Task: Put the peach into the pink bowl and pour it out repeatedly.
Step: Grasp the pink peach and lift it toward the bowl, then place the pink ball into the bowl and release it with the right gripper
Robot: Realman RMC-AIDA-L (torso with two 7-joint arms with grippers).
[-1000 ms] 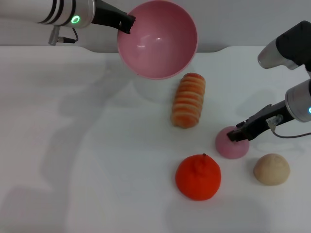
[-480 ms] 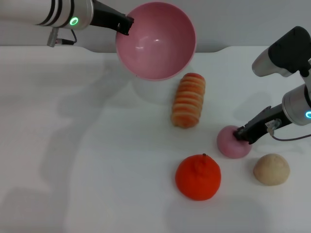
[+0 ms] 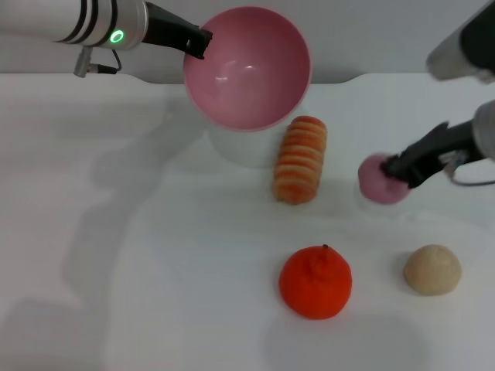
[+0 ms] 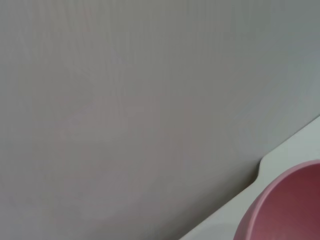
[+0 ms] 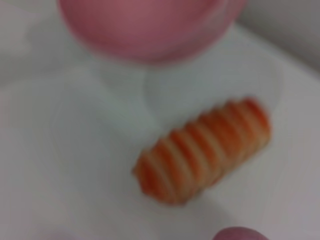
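Where it sat, peach [image 3: 379, 179] now lifted, right gripper [image 3: 396, 167] clamped

A ridged orange-and-cream striped roll [image 3: 300, 159] lies near the middle of the white table [image 3: 155, 270], its long axis running toward the far edge. A bright orange tangerine [image 3: 315, 281] sits nearer the front edge. A beige round bun [image 3: 431, 269] rests toward the right edge, well apart from the tangerine.

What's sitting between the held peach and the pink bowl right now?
In the head view, the striped orange roll lies on the table below the line from the peach to the pink bowl.
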